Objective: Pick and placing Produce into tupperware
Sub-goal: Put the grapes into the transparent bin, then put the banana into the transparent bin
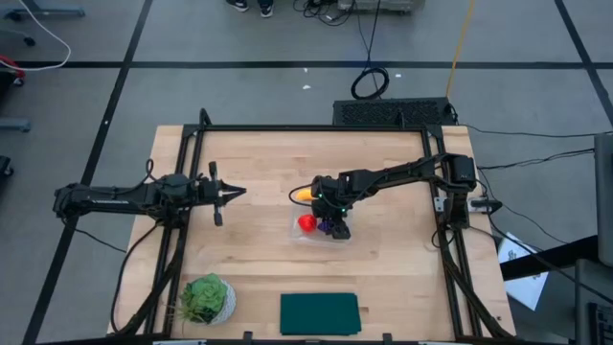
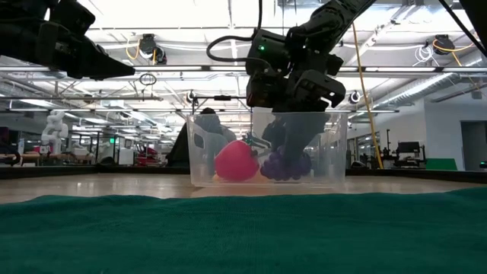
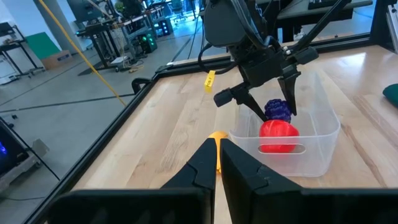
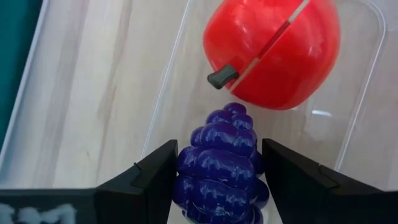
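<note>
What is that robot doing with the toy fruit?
The right pincer is down inside the clear tupperware, with the purple grapes between its fingers. The red fruit already lies in the tupperware beside them. The yellow banana is on the table just outside it, not yet packed. The left pincer waits off to the side, shut and holding nothing.

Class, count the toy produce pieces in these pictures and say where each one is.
3. Red fruit and purple grapes are inside the tupperware, grapes between the right gripper fingers; banana lies on the table outside.
</note>
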